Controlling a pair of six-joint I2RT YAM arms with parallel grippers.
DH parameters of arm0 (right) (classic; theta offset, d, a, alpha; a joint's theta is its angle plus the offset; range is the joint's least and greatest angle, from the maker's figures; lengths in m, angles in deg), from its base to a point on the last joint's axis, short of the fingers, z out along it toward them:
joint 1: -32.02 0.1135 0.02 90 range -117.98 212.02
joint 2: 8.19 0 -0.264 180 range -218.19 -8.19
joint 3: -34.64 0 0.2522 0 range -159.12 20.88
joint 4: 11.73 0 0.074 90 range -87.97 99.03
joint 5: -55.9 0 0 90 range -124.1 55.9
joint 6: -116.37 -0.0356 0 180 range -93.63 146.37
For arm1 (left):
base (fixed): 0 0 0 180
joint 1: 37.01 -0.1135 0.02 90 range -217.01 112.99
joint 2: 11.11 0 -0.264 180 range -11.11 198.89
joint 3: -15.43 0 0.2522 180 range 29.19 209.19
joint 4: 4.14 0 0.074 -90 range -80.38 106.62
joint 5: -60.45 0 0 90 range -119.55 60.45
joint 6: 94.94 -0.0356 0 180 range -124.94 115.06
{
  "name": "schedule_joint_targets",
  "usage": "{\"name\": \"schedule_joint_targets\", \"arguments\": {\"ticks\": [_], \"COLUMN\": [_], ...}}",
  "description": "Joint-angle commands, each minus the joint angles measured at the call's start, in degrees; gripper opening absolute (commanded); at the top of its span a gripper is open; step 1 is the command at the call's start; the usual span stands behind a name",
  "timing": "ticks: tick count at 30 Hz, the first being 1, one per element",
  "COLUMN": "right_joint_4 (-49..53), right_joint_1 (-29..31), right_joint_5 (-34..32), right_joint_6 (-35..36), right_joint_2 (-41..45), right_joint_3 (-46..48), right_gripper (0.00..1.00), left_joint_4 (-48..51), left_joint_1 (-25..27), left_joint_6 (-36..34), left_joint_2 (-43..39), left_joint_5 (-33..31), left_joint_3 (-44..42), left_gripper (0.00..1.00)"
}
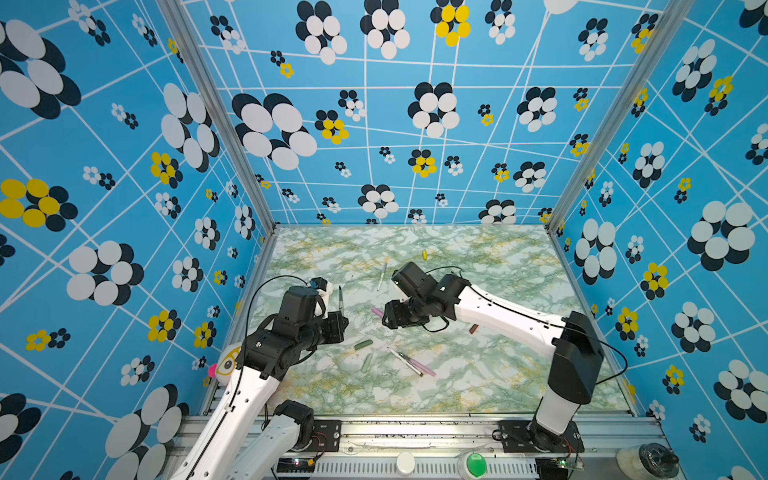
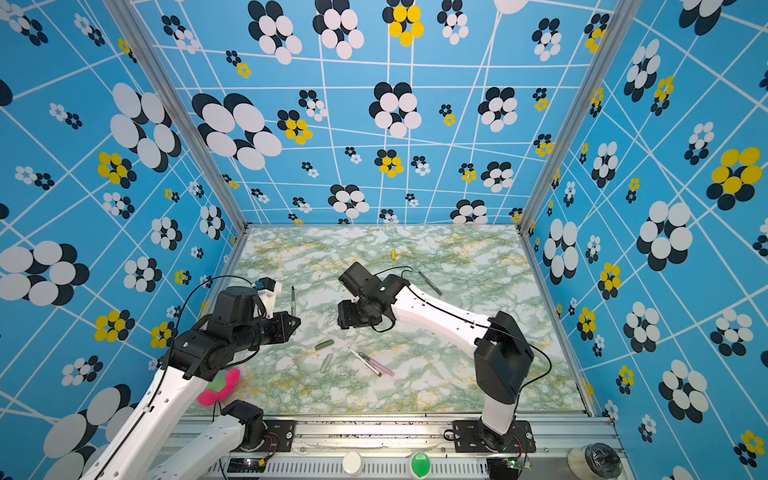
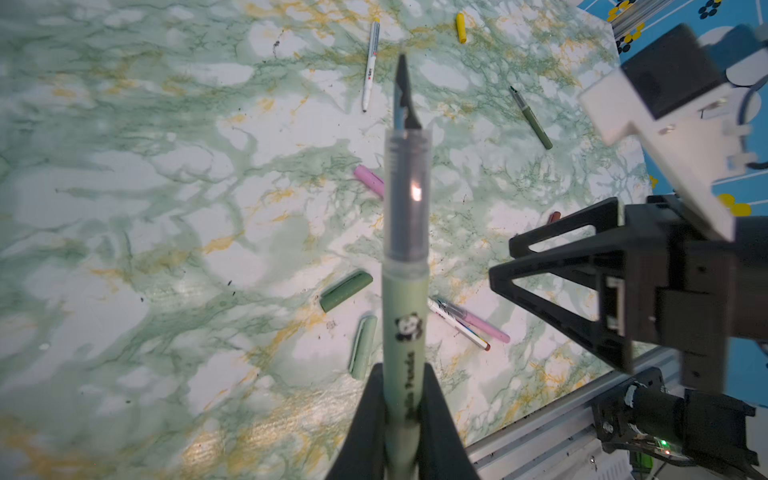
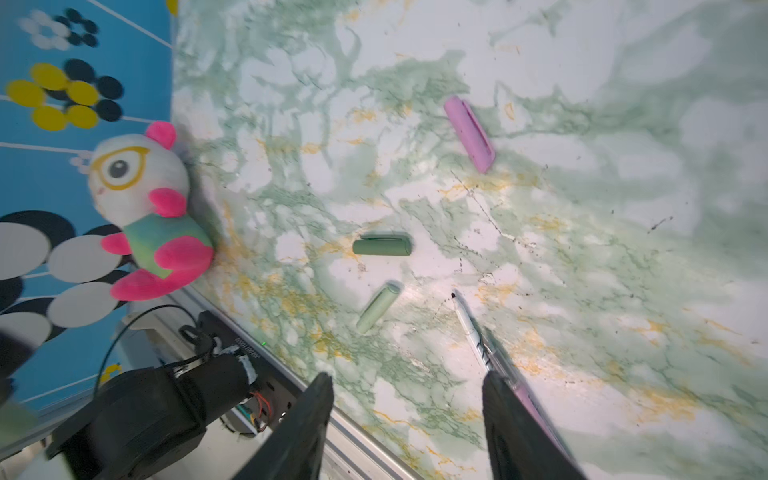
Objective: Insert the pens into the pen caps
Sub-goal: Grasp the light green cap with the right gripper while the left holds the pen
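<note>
My left gripper is shut on the pale green pen, which stands tip-up over the mat's left side. My right gripper hangs open and empty just right of it in both top views. The pink cap, dark green cap and pale green cap lie on the mat. A brown-marked white pen crosses a pink pen. Farther back lie the white-yellow pen, yellow cap and dark green pen. The brown cap sits beside my right arm.
A plush toy leans in the front left corner of the marbled mat. Patterned blue walls close the left, back and right sides. A metal rail with both arm bases runs along the front.
</note>
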Motion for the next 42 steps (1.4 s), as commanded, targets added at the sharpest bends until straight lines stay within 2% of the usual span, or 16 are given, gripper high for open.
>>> {"name": "schedule_joint_targets", "arguments": {"ticks": [1, 4, 7, 11, 18, 23, 34, 42], "right_joint_4": [3.4, 5.5, 6.5, 5.4, 8.3, 6.8, 10.7, 12.8], "right_joint_1": [2.2, 5.0, 7.1, 8.6, 11.4, 11.5, 11.6, 12.0], "right_joint_5": [-5.1, -7.1, -10.8, -9.9, -7.7, -7.8, -6.3, -5.9], "right_joint_6": [-10.2, -14.2, -17.7, -21.1, -21.9, -22.5, -21.3, -20.7], "right_joint_2": [-2.0, -4.7, -6.0, -9.1, -17.8, -19.8, -26.6, -29.7], "right_joint_3": [-2.4, -5.9, -6.1, -5.8, -12.3, -13.0, -18.3, -20.3], "right_gripper": [0.6, 0.59, 0.57, 0.55, 0.51, 0.48, 0.42, 0.32], "left_joint_4": [5.1, 5.1, 7.2, 7.5, 7.7, 7.4, 7.3, 7.0], "left_joint_1": [-0.5, -0.3, 1.5, 3.4, 4.2, 4.3, 4.3, 4.3], "left_joint_6": [7.4, 11.3, 12.2, 13.3, 13.7, 13.8, 14.1, 14.2], "left_joint_2": [-4.3, -9.4, -13.1, -16.7, -19.7, -20.5, -21.4, -22.0], "left_joint_5": [6.2, 8.7, 6.6, 3.9, 1.6, 1.1, 0.6, 0.7], "left_joint_3": [-4.9, -9.5, -10.9, -10.6, -10.5, -10.6, -10.7, -10.8], "left_gripper": [0.0, 0.0, 0.0, 0.0, 0.0, 0.0, 0.0, 0.0]}}
